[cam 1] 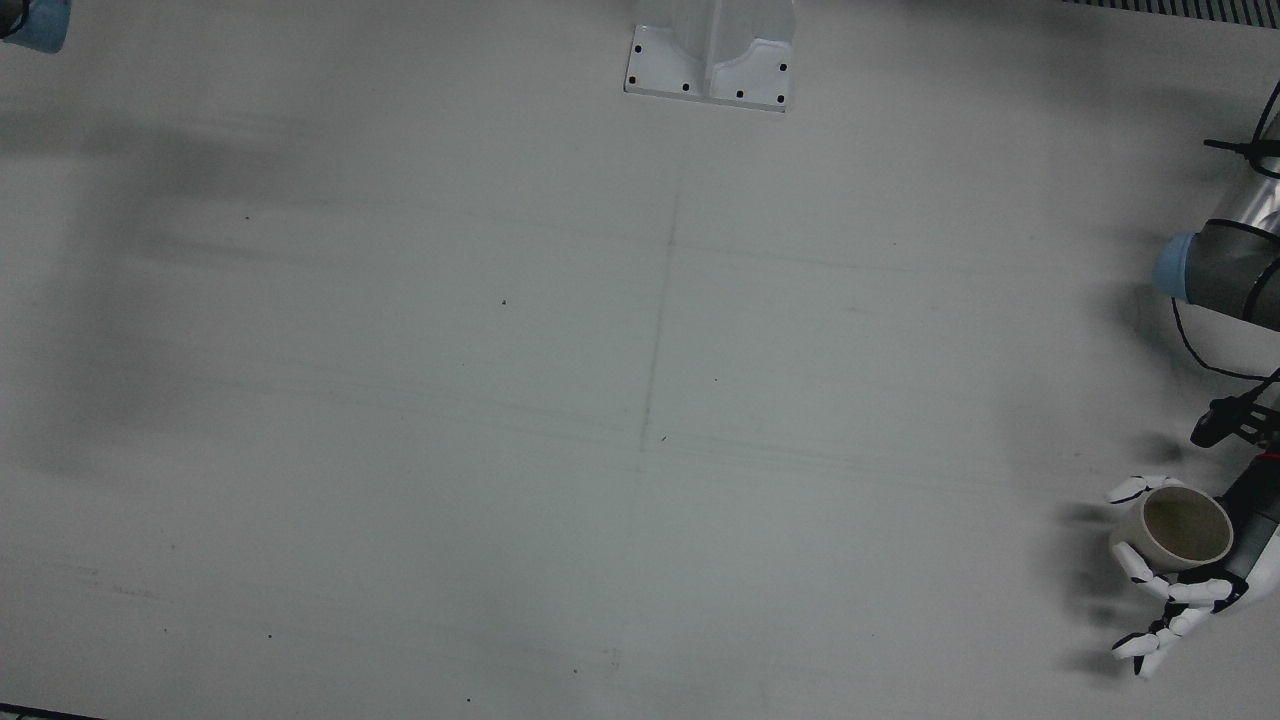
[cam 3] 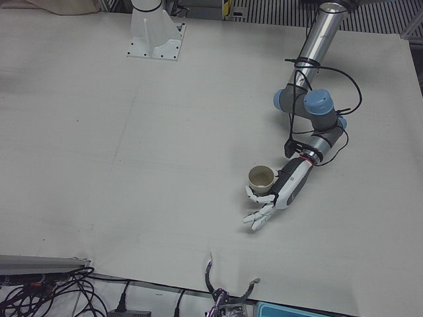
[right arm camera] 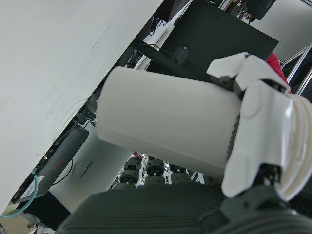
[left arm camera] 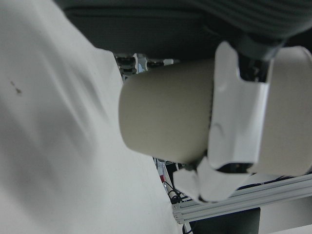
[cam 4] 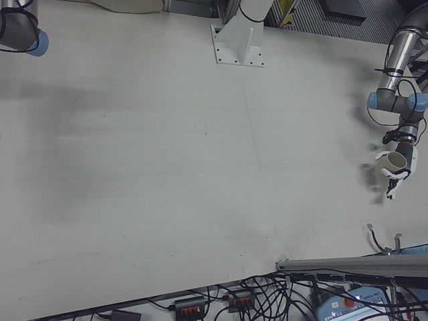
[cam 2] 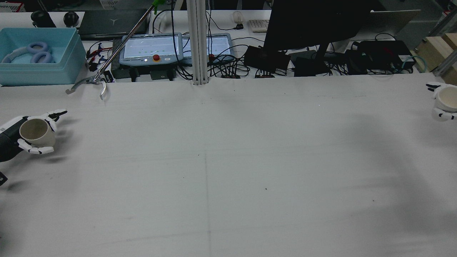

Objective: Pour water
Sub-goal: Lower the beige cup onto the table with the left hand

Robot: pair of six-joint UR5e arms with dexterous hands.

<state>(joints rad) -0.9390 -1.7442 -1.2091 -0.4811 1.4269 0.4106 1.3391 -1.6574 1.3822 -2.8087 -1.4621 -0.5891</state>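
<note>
There are two cups, one in each hand. The left hand (cam 2: 26,137) at the rear view's left edge has its fingers wrapped around a beige cup (cam 2: 36,132). At the right edge the right hand (cam 2: 440,101) grips a white cup (cam 2: 447,99).

Dim, flat overhead light; broad soft shadows smear the table (cam 1: 400,400) — hand views blurred up close.

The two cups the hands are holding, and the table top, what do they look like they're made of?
The left hand holds a beige cup, the right hand a paler cup. Both look matte and opaque with thick walls and no gloss: probably ceramic or plastic, hard to tell. The table looks covered in white cloth or sheet, going by faint creases.
</note>
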